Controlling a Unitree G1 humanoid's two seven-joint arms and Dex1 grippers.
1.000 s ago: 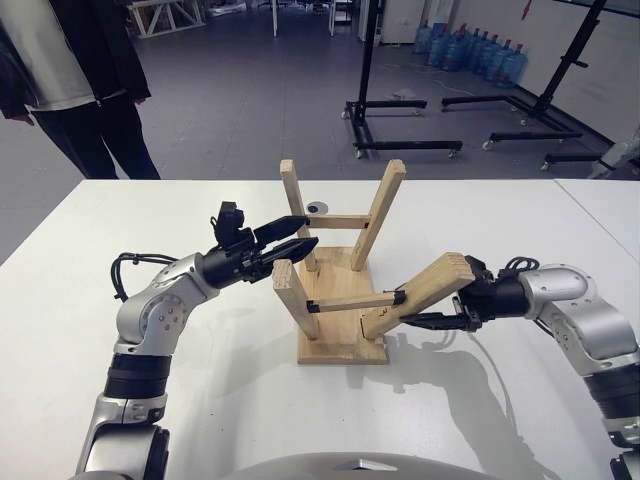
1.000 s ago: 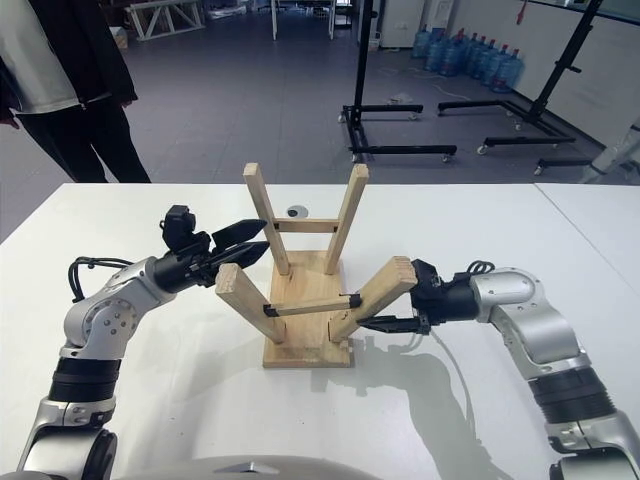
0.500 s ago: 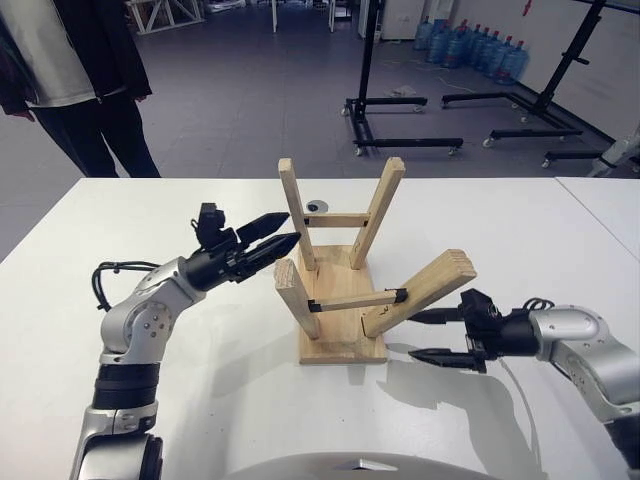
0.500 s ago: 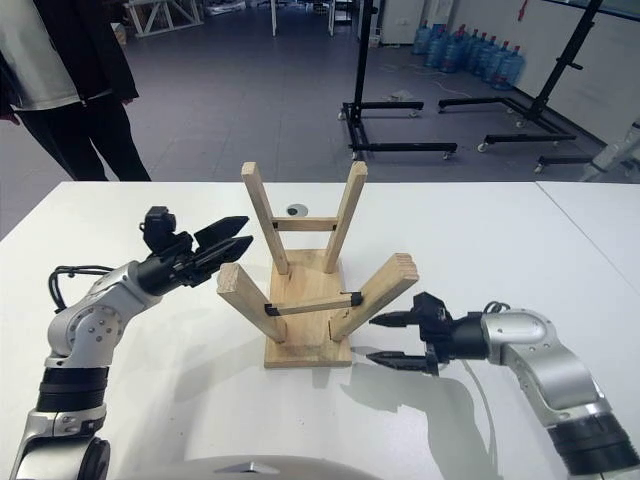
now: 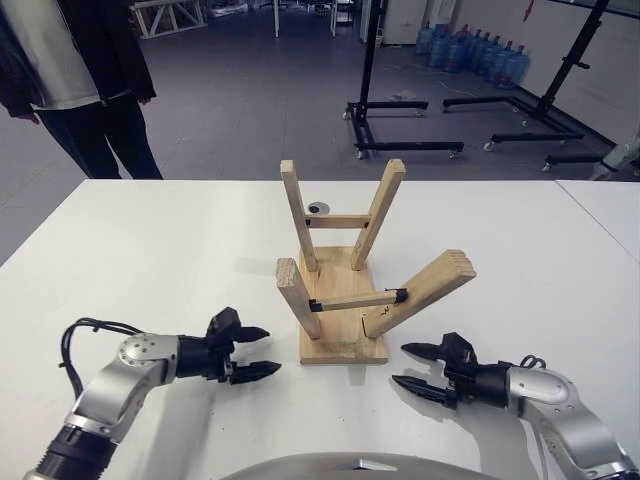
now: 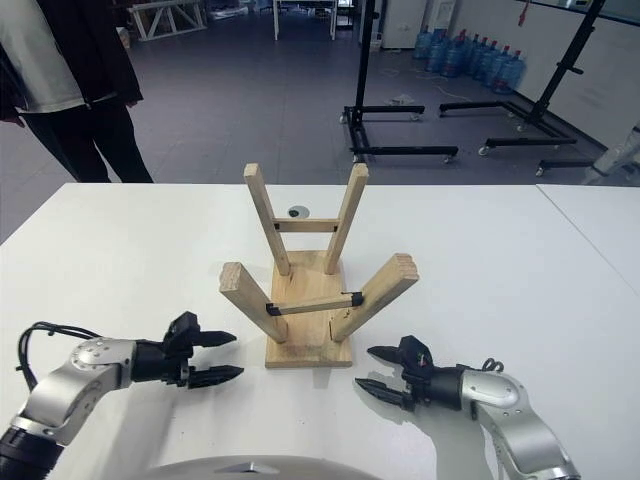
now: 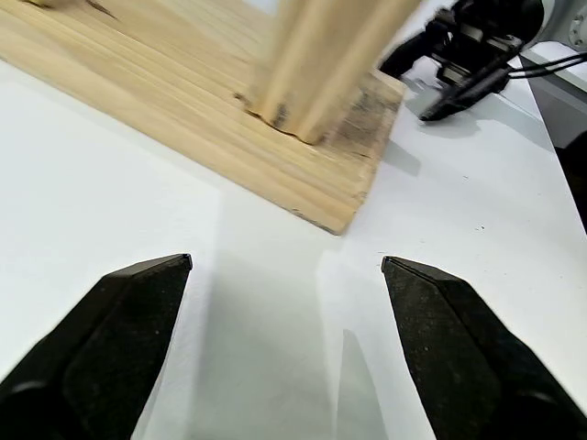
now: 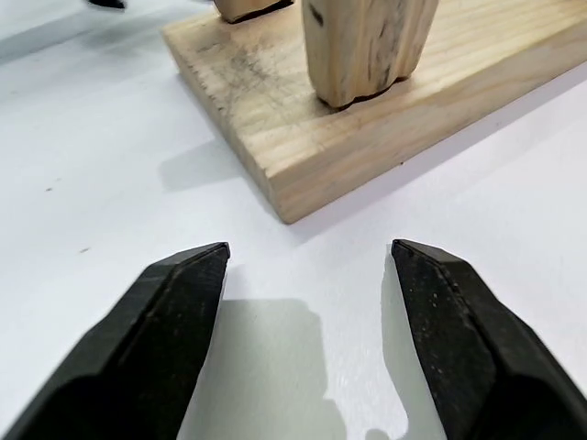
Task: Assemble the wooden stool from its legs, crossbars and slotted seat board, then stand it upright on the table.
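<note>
On the bench (image 5: 150, 250), the wooden stool (image 5: 345, 290) rests upside down on its seat board (image 5: 340, 347), legs (image 5: 292, 215) up, crossbars (image 5: 355, 299) fitted. Left tool (image 5: 262, 350) and right tool (image 5: 402, 364) sit low beside the board's near corners, both wide open and empty. I reckon they're placed to turn it upright.

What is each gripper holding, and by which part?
Nothing. The left gripper and right gripper are both open, apart from the stool.
</note>
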